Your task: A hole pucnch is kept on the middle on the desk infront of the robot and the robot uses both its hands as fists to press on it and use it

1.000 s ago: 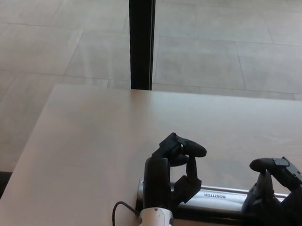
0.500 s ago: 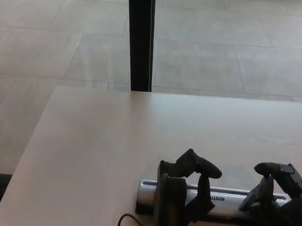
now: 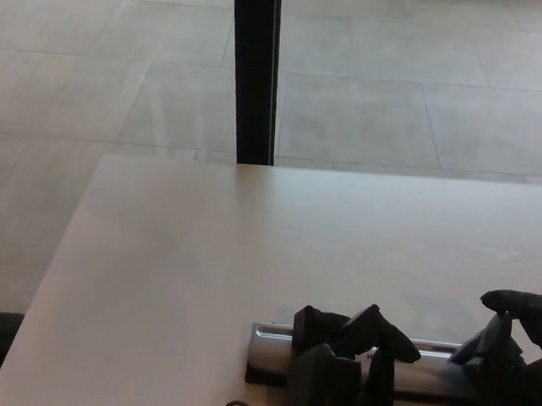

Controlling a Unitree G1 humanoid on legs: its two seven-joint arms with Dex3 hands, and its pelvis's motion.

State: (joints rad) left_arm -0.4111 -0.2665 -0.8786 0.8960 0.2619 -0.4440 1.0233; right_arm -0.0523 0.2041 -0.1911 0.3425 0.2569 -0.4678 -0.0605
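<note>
Pressing evenly matters here: you have the hole punch (image 3: pixel 274 345) lying at the desk's (image 3: pixel 178 271) near edge, with your left hand (image 3: pixel 350 359) curled loosely over its bar and your right hand (image 3: pixel 512 344) curled near its other end; close both into fists and push straight down together.

From my seat, the hole punch (image 3: pixel 278 347) lies crosswise on the desk (image 3: pixel 206 254) at its near edge. My left hand (image 3: pixel 349 364) sits over the punch's middle; my right hand (image 3: pixel 516 358) is at its right end. Behind the desk, a post (image 3: pixel 255 72) stands on the tiled floor (image 3: pixel 420 93).
</note>
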